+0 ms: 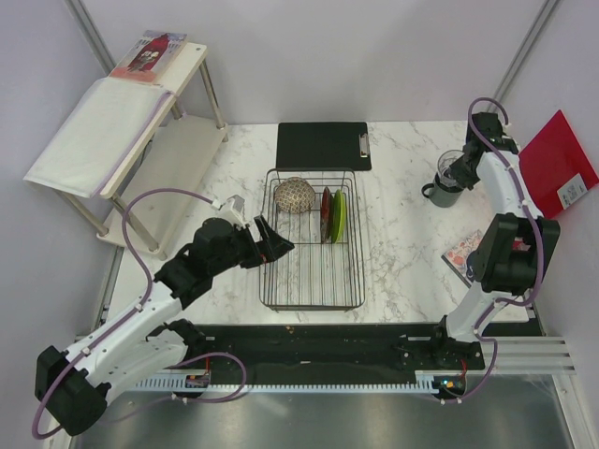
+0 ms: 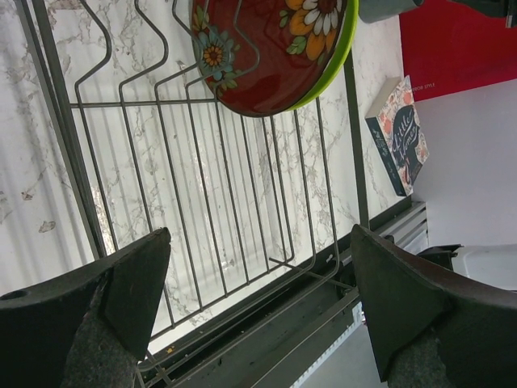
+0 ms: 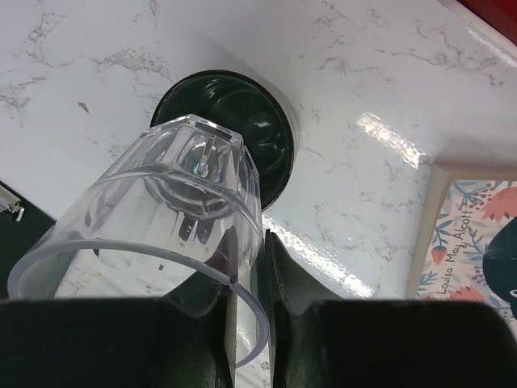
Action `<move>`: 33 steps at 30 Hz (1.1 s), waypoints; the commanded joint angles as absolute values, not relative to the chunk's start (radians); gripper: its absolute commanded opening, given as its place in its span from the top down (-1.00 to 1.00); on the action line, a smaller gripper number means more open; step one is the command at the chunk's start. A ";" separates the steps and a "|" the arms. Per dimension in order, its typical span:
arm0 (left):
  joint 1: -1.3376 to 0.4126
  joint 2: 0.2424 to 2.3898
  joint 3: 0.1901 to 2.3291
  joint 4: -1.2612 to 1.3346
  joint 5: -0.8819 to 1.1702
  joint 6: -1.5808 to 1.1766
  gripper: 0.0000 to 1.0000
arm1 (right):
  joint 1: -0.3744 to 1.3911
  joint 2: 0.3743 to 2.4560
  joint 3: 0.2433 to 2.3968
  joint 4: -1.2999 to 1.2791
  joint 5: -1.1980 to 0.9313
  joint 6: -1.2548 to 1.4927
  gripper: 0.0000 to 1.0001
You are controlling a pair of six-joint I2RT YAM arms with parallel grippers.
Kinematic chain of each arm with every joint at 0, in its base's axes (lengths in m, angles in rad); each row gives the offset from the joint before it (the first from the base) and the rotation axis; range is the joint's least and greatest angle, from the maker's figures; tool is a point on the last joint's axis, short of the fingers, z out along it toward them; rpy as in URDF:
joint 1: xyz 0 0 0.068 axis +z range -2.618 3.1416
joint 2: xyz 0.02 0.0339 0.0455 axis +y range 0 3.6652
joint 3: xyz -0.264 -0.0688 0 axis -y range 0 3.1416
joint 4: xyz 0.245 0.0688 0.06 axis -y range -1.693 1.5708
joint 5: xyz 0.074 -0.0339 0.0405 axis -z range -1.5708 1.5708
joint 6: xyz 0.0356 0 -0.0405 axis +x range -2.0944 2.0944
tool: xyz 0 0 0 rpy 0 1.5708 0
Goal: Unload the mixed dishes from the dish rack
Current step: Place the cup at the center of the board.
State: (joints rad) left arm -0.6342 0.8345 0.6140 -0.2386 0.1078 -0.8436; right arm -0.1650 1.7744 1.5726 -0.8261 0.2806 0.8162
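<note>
We see the left claw (image 1: pixel 274 241) opened wide, with nothing in it. It stands at the left side of the dish rack (image 1: pixel 314 306), and its two fingers (image 2: pixel 121 299) are spread above the wire floor of the rack. Ahead of this claw, deeper in the rack, the dark red plate (image 2: pixel 266 48) with painted flowers stands on its edge between the dividers. The green plate (image 2: pixel 346 48) stands just behind it, very close. We cannot tell if the two plates touch. The bowl (image 1: pixel 294 195) lies in the far end of the rack, beyond the claw and a little to its left side.

The right claw (image 3: pixel 246 315) is nearly closed and pinches the wall of the glass (image 3: pixel 161 210), with one finger inside the rim and one outside. The rim faces the claw and the base points away from it. Directly beyond the base is the mug (image 3: pixel 234 121), which stands on the table (image 3: pixel 97 65), well apart from the rack. We cannot tell if the glass touches the mug. A book (image 3: pixel 477 242) lies near, to the right of this claw.
</note>
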 commanded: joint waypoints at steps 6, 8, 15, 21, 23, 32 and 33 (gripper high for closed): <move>-0.632 0.851 0.617 -0.244 0.106 -0.813 -0.96 | -0.169 1.819 1.528 -0.710 0.210 0.821 0.53; -0.632 0.857 0.621 -0.248 0.115 -0.813 -0.96 | -0.169 1.815 1.506 -0.687 0.203 0.815 0.35; -0.632 0.868 0.623 -0.253 0.104 -0.811 -0.96 | -0.169 1.780 1.511 -0.658 0.187 0.816 0.13; -0.632 0.873 0.629 -0.252 0.094 -0.807 -0.96 | -0.166 1.668 1.506 -0.588 0.085 0.867 0.02; -0.632 0.877 0.630 -0.253 0.086 -0.804 -0.96 | -0.146 1.588 1.485 -0.539 0.009 0.880 0.00; -0.632 0.968 0.704 -0.271 0.057 -0.789 -0.96 | 0.173 1.267 1.195 -0.135 -0.159 0.761 -0.34; -0.637 0.976 0.724 -0.268 0.055 -0.772 -0.94 | 0.207 1.256 1.140 -0.103 -0.161 0.746 -0.36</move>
State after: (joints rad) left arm -0.6342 0.9440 0.6437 -0.2642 0.0799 -0.8383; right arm 0.0776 1.3163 1.2701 -0.2985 -0.0727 0.8207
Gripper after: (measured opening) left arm 0.982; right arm 0.662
